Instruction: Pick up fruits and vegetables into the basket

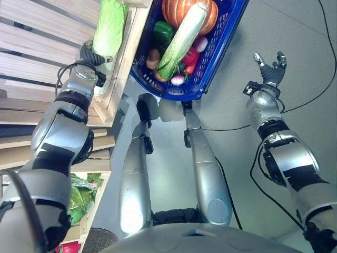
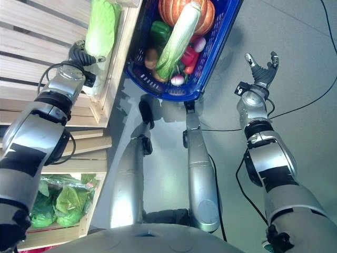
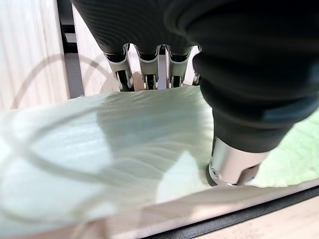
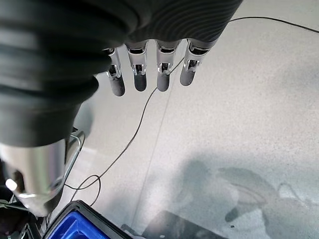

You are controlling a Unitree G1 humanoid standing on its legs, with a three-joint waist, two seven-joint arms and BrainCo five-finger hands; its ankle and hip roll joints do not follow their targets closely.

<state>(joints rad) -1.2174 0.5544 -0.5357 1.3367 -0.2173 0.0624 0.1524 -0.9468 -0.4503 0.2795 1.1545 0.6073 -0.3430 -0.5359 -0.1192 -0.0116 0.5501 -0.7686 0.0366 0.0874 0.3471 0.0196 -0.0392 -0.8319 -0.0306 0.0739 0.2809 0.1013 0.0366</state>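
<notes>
1. Right now we see the left hand (image 1: 90, 54) up on the pale slatted wooden shelf (image 1: 31, 47), its fingers and thumb wrapped round the white stem end of a long napa cabbage (image 1: 109, 27).
2. From the left wrist view the cabbage (image 3: 124, 149) is a smooth, pale green mass with fine wavy veins; the silver fingers (image 3: 144, 69) curl over its far side and the thumb (image 3: 234, 164) presses on the near side.
3. We make out the cabbage's crinkled green leaves reaching away from the hand, along the raised wooden edge of the shelf.
4. Just beside that hand, past the shelf edge, sits the blue plastic basket (image 1: 221, 47) with its gridded walls.
5. Inside it we see a ribbed orange pumpkin (image 1: 176, 10), a second long pale-green cabbage (image 1: 184, 37) lying slantwise over it, a glossy green pepper (image 1: 162, 31), a red pepper (image 1: 190, 57), a brown potato (image 1: 153, 58) and a small pink-and-white radish (image 1: 178, 79).
6. Over on the other side of the basket, well apart from it, the right hand (image 1: 269, 67) hangs above the smooth grey floor (image 1: 295, 31) with its fingers spread and relaxed, holding nothing.
7. In the right wrist view those fingers (image 4: 149, 69) hang straight in a row, and a blue corner of the basket (image 4: 79, 224) shows beyond them.
8. Nearer to us than the left hand, a lower wooden crate (image 2: 95, 211) holds bagged leafy greens (image 2: 63, 203), shiny in their clear wrapping.
</notes>
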